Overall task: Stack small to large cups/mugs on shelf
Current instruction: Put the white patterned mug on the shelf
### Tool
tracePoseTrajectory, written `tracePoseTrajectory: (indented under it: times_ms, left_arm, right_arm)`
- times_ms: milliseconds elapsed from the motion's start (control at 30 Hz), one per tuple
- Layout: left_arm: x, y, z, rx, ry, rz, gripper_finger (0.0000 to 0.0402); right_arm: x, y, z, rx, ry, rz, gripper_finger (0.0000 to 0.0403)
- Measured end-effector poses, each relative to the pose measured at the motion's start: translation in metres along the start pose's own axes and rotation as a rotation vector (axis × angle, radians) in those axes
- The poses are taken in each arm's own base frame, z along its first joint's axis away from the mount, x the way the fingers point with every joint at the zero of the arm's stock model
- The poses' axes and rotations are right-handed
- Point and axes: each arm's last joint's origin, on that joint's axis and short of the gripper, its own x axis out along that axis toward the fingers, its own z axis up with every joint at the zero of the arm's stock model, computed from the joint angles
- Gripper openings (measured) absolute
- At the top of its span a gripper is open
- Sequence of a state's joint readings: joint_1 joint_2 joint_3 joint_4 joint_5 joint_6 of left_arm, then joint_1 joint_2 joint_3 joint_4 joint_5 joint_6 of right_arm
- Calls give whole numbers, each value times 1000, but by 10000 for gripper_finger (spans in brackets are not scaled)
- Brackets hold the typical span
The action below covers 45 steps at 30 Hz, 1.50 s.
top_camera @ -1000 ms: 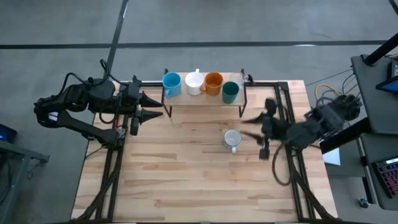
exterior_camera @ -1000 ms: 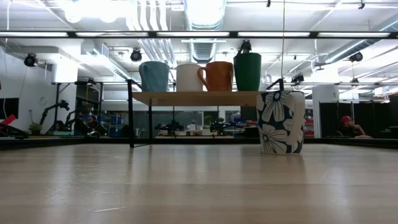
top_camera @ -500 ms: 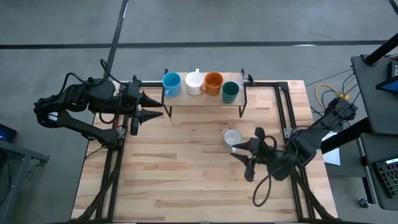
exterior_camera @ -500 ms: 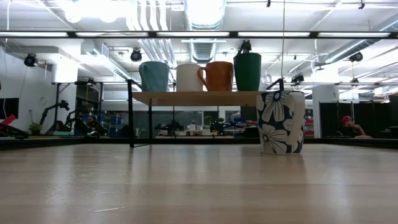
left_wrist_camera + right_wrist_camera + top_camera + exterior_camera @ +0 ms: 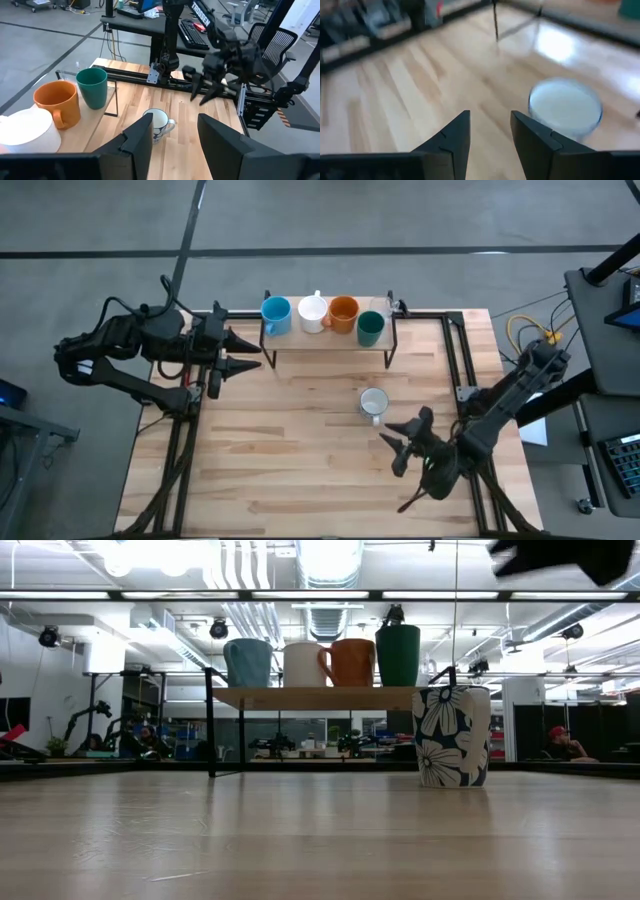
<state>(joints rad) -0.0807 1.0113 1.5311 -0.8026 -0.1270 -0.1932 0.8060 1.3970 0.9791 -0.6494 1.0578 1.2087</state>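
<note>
High view findings: the right end effector has moved since a second ago from beside the shelf's right end to a position over the table, nearer the front edge and just past the flowered white mug. Its fingers are spread and empty. The flowered white mug stands upright on the table in front of the shelf, unchanged in position. On the shelf, the light blue cup, white mug, orange mug and dark green cup remain in a row, unmoved. The left end effector stays at the shelf's left end, fingers spread, holding nothing. Low view now shows a dark part of an arm at the upper corner, not seen earlier.
</note>
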Motion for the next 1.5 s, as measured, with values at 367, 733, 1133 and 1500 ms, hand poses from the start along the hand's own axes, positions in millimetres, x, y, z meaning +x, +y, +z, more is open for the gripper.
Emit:
tracePoseTrajectory:
  times_ms: [367, 733, 1133, 1500]
  left_arm:
    - [1, 0, 0, 0, 2, -1, 141]
    - [1, 0, 0, 0, 4, -1, 141]
    - [1, 0, 0, -9, 4, 0, 141]
    - [1, 0, 0, -9, 4, 0, 141]
  right_arm:
    - [16, -32, -50, 147, 93, -95, 135]
    - [35, -20, -81, 136, 85, -82, 135]
    - [58, -10, -114, 114, -19, -122, 134]
    - [72, -13, -105, 109, -55, -176, 134]
